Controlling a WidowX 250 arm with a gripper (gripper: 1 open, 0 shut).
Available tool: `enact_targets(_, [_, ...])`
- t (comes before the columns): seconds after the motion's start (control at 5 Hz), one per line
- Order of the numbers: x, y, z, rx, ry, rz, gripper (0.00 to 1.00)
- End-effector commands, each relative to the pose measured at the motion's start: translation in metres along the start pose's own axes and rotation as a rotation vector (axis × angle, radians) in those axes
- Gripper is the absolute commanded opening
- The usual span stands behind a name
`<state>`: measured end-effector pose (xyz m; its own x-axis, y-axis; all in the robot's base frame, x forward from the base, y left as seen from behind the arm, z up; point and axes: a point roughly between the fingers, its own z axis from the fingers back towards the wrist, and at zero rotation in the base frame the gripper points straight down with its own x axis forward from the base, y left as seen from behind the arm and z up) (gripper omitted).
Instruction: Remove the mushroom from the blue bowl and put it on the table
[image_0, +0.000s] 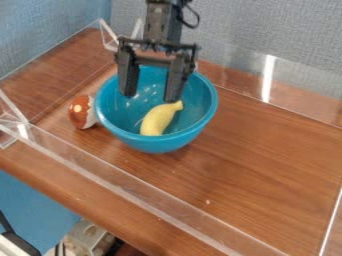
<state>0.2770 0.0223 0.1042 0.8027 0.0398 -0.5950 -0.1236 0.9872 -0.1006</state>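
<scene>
The mushroom (83, 112) already sits on the table (251, 160) at the nine o'clock side of the blue bowl (159, 140), with my gripper (156, 82) spread wide over the bowl and lowering toward the yellow object inside.

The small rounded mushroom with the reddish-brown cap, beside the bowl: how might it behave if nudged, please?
The small reddish-brown mushroom would probably roll or rock, given its rounded cap. The turquoise-blue plastic bowl right beside it would likely stop it on that side.
</scene>
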Motion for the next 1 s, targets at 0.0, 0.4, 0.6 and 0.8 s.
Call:
enact_targets(0.0, [-0.0026, 0.0045, -0.0056, 0.012, -0.047, -0.062, 1.0])
enact_targets(0.4, [-0.0049, 0.005, -0.0111, -0.089, -0.086, -0.086, 1.0])
enact_targets(0.6, [-0.0083, 0.0027, -0.0115, -0.125, -0.114, -0.084, 1.0])
enact_targets(0.8, [-0.0083, -0.0036, -0.0122, -0.123, -0.128, -0.12, 1.0])
